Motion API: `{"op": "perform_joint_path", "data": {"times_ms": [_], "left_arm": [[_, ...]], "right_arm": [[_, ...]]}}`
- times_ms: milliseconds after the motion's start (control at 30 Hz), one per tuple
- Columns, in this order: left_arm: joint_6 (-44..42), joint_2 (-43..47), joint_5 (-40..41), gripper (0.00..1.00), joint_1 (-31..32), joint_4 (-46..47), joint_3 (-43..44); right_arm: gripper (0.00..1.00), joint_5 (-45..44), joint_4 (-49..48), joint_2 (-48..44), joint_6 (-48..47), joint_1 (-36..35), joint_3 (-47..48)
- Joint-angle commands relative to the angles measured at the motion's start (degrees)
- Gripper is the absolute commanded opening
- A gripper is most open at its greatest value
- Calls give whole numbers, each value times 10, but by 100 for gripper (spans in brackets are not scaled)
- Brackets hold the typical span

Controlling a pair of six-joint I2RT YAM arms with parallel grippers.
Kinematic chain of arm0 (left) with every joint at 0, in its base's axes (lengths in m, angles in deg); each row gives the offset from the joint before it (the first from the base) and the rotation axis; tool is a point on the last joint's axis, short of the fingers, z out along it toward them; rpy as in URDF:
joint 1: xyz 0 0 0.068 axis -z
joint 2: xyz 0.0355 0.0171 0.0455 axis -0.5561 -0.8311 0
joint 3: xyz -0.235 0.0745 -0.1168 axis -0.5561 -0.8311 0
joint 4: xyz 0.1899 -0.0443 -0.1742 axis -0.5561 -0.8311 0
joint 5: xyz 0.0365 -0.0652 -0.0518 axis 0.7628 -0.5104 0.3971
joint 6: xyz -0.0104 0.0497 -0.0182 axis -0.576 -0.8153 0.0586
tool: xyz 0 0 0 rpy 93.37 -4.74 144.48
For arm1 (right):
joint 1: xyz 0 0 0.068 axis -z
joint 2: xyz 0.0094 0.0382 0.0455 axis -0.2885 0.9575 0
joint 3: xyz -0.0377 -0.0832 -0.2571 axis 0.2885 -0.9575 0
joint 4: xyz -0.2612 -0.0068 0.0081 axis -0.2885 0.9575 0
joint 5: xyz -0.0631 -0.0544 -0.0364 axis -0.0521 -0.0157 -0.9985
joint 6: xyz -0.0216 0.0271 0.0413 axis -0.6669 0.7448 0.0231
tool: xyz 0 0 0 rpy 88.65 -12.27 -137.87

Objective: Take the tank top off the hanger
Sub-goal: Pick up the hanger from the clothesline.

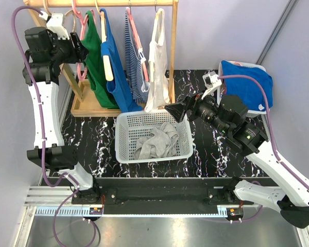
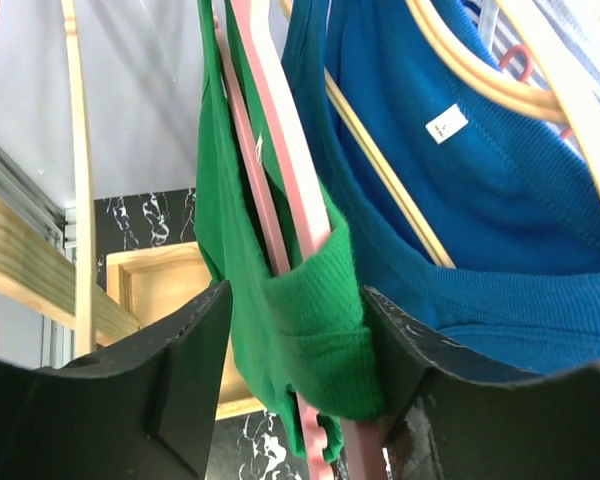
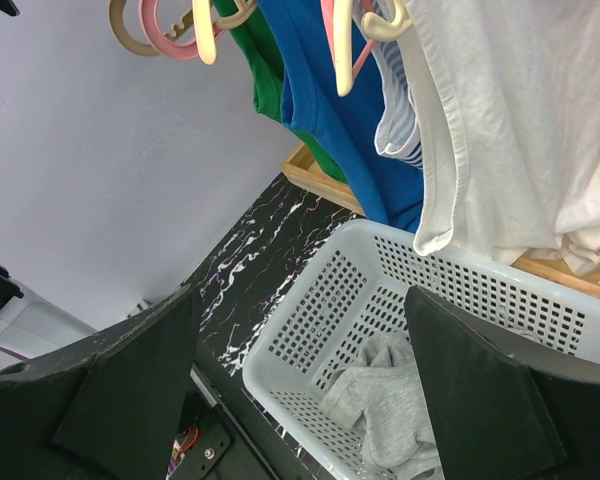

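Observation:
The green tank top (image 1: 95, 56) hangs on a pink hanger (image 1: 82, 20) at the left end of the wooden rack. My left gripper (image 1: 84, 53) is raised beside it. In the left wrist view its jaws stand either side of the bunched green strap (image 2: 310, 320) and the pink hanger arm (image 2: 290, 170), and a gap remains between the strap and the left finger. My left gripper (image 2: 298, 350) is closing on that strap. My right gripper (image 1: 177, 110) hovers open over the basket's right rim, with nothing between its fingers (image 3: 305, 370).
On the rail (image 1: 144, 3) also hang a blue top (image 1: 116, 67), a striped top (image 1: 136, 56) and a white top (image 1: 157, 62). A white basket (image 1: 124, 154) below holds a grey garment (image 1: 154, 141). A blue cloth (image 1: 247, 82) lies at the back right.

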Motion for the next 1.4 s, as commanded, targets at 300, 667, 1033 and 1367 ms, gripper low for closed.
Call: {"op": "perform_joint_path", "data": {"times_ms": [300, 667, 1033, 1367], "left_arm": [[-9, -12, -18, 19, 5, 39, 5], [24, 4, -42, 0, -47, 27, 105], [121, 86, -188, 0, -180, 41, 105], [177, 124, -359, 0, -260, 46, 203]], "right_arm": [[89, 3, -15, -7, 2, 3, 0], [84, 13, -15, -13, 2, 3, 1], [84, 25, -11, -40, 11, 3, -2], [84, 33, -6, -61, 16, 3, 4]]}}
